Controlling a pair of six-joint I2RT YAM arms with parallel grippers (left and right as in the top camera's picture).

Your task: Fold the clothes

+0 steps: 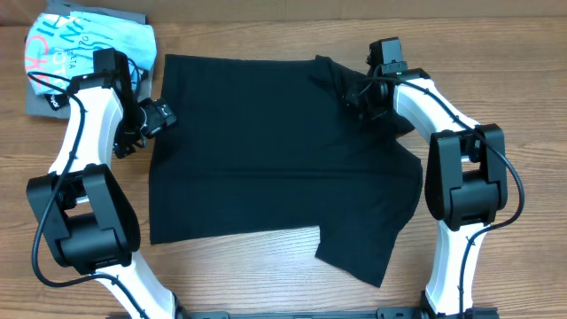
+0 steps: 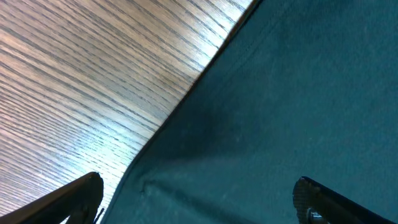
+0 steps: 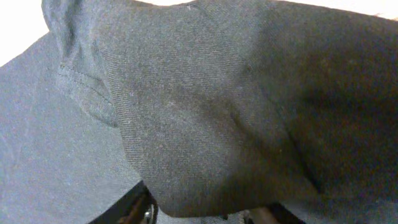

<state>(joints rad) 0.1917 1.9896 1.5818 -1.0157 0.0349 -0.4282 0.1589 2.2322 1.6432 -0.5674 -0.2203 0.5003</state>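
- Overhead: the black T-shirt [image 1: 266, 151] lies spread across the middle of the table [image 1: 266, 283]. Its lower right corner is skewed and its upper right is bunched. The left gripper [image 1: 162, 117] sits at the shirt's upper left edge. The right gripper [image 1: 357, 91] is buried in the bunched cloth at upper right.
- Left wrist: the fingers [image 2: 81, 193] stand wide apart and hold nothing, straddling the shirt's stitched edge, with bare wood at upper left.
- Right wrist: a hump of fabric [image 3: 205, 106] fills the frame and drapes over the fingers [image 3: 138, 210]. I cannot tell whether they are clamped on it.
- Judgement: this looks like the first grasp for a fold. Next, the right needs a firm pinch and the left must close on its edge before lifting.
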